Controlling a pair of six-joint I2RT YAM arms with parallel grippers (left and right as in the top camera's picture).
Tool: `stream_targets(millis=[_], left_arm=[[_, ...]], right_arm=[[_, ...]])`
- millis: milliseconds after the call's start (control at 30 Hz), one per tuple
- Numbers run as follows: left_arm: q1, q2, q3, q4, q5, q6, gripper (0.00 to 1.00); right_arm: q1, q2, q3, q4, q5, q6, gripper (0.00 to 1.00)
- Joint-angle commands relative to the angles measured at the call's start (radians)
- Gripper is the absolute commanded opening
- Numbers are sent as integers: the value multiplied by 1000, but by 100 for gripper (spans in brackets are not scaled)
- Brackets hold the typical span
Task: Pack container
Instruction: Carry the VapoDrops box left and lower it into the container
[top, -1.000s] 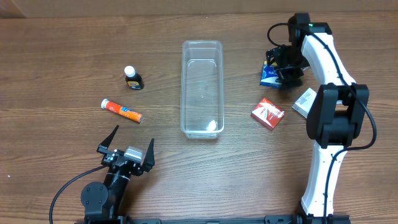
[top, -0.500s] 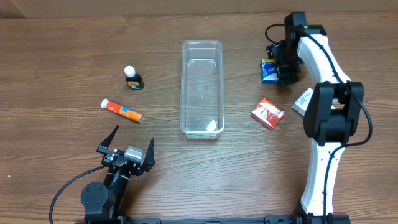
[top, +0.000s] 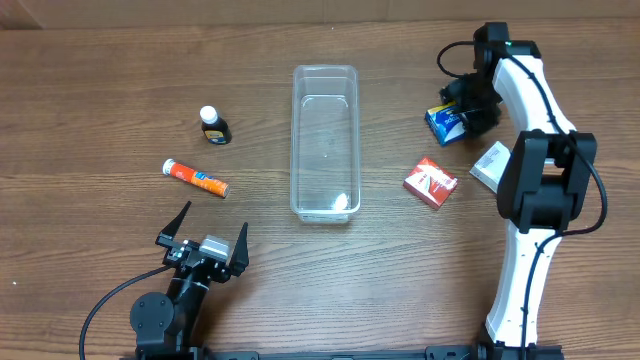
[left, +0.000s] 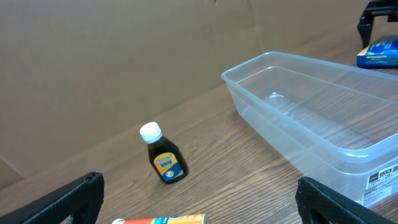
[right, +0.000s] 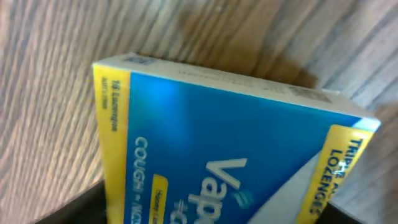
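Observation:
The container (top: 324, 150), a long clear empty bin, lies mid-table; the left wrist view shows it as the container (left: 311, 118) at right. My right gripper (top: 456, 115) is at the far right, closing on a blue cough lozenge box (top: 446, 122). In the right wrist view that blue box (right: 230, 149) fills the frame between the dark fingers of the right gripper (right: 205, 208). My left gripper (top: 208, 230) rests open at the near left, holding nothing; the left gripper (left: 199, 202) frames a dark bottle and an orange tube.
A small dark bottle (top: 214, 126) with a white cap stands left of the bin, with an orange tube (top: 196, 178) lying nearer. A red box (top: 431, 182) and a white box (top: 490, 163) lie right of the bin, by the right arm.
The right gripper is closing on the blue lozenge box, which has shifted slightly right and turned. The left arm has not moved.

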Motion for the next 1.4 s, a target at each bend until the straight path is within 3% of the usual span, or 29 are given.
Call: stream_targets(millis=[0, 233, 433, 633, 833, 933, 1100, 1367], left_arm=[[8, -7, -4, 1, -3, -14, 100], [8, -7, -4, 1, -3, -14, 100], [8, -7, -4, 0, -3, -14, 100], [8, -7, -4, 1, -3, -14, 100], [8, -7, -4, 1, -3, -14, 100], [8, -7, -4, 0, -3, -14, 100], [8, -7, -4, 1, -3, -14, 100], [8, -7, -4, 1, -3, -14, 100]], right_arm=[[-5, 29, 2, -15, 12, -44, 67], [-1, 5, 78, -82, -15, -272, 72], [74, -28, 456, -330, -27, -583, 72], [246, -29, 661, -465, -26, -775, 72], [426, -28, 653, -460, 29, -771, 73], [473, -28, 620, -426, 29, -701, 73], [516, -27, 535, -304, 28, -526, 73], [561, -27, 411, -163, 51, -529, 74]])
